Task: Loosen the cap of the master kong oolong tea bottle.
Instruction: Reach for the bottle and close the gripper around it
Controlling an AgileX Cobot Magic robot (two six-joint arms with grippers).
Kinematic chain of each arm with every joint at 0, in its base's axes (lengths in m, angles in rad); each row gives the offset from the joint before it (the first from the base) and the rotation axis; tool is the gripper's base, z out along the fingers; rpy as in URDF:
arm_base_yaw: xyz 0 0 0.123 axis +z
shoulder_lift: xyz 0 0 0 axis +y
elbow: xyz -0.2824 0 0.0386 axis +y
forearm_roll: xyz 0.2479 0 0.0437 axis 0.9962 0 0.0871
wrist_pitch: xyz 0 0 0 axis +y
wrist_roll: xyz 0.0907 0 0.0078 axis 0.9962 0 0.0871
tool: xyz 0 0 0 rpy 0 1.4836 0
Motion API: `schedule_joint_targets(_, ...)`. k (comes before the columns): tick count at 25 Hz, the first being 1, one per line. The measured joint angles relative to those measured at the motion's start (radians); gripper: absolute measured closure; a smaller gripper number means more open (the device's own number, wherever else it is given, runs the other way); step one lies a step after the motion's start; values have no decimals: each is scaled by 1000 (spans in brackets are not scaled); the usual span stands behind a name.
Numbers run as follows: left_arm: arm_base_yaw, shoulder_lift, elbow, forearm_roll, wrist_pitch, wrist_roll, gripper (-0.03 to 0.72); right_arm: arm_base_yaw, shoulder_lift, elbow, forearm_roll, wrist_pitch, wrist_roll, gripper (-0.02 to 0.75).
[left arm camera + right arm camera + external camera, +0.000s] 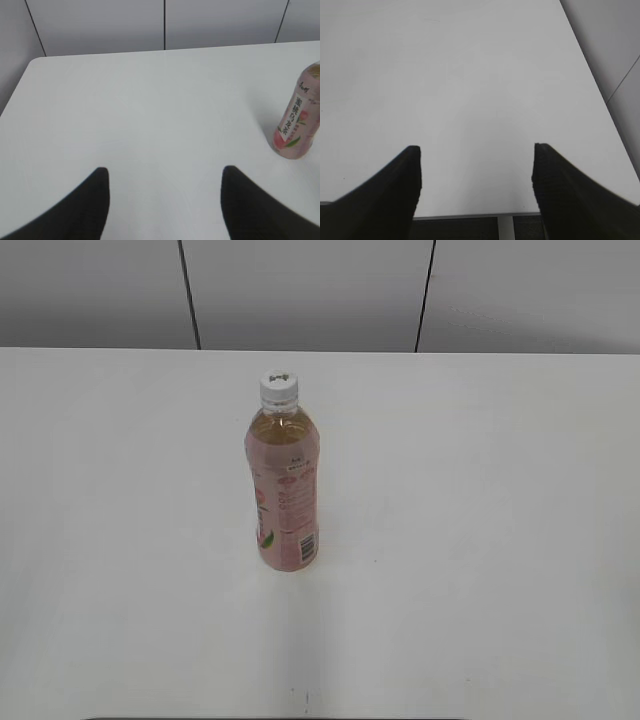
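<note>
The master kong oolong tea bottle [283, 495] stands upright near the middle of the white table, with its pale pink label and barcode facing me. Its white ribbed cap [279, 388] sits on top. Neither arm shows in the exterior view. In the left wrist view the bottle [299, 120] stands at the far right edge, its cap cut off by the frame. My left gripper [164, 172] is open and empty, well left of the bottle. My right gripper [476, 150] is open and empty over bare table; the bottle is out of that view.
The white table [480, 540] ends at a grey panelled wall [310, 290] behind. The left wrist view shows the table's far left corner [37, 60]. The right wrist view shows the table's edge [470, 216] under the jaws and its side edge [590, 75].
</note>
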Motion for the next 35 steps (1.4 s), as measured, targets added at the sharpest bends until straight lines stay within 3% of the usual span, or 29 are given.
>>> schedule_joint_targets(35, 0, 1, -3, -2, -5, 1, 252, 0, 0, 0, 0, 0, 0, 213)
